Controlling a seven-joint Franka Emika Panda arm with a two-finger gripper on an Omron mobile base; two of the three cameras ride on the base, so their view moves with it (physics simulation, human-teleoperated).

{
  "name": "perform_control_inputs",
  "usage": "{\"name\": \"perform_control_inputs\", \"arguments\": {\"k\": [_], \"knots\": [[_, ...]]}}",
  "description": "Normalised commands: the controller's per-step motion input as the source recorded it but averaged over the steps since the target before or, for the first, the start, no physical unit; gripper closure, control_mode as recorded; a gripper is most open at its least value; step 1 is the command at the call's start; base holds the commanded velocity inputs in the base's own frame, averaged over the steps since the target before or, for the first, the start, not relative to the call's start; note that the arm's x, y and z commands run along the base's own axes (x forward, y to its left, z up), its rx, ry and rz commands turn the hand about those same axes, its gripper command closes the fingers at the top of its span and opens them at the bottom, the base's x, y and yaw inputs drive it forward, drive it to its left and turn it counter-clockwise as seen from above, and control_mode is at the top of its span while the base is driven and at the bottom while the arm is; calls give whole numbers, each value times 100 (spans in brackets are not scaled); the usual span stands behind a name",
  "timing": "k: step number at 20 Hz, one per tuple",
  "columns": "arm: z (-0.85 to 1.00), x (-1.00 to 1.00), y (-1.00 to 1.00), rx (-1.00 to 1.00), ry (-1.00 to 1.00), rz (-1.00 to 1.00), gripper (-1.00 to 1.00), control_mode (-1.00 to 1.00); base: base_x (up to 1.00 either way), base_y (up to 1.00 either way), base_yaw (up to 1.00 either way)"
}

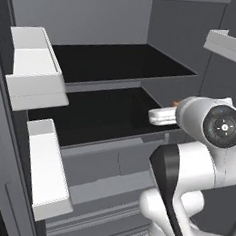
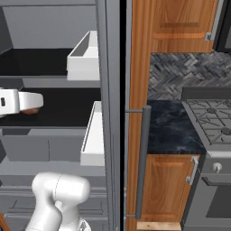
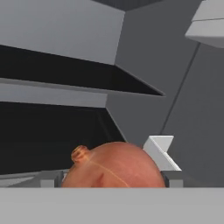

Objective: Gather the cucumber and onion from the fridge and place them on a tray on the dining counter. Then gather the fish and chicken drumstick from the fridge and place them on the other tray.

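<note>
- The claw [image 3: 111, 177] stands spread wide inside the fridge [image 1: 97, 23], over the lower black shelf [image 1: 105, 116].
- The onion [image 3: 113, 166] sits between its fingers; actual contact cannot be told.
- A white door bin [image 2: 92, 135] lies off to its right.

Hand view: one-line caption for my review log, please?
Onion close before the end effector, between its fingers.
</note>
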Motion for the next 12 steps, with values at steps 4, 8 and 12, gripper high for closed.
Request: {"name": "perform_control_inputs", "arguments": {"k": [4,8,12], "knots": [[0,0,0,0,0,0,100,-100,0,0,0],[0,-25,-12,1,-2,-3,100,-100,0,0,0],[0,-15,-8,1,-2,-3,100,100,-53,-21,-9]]}}
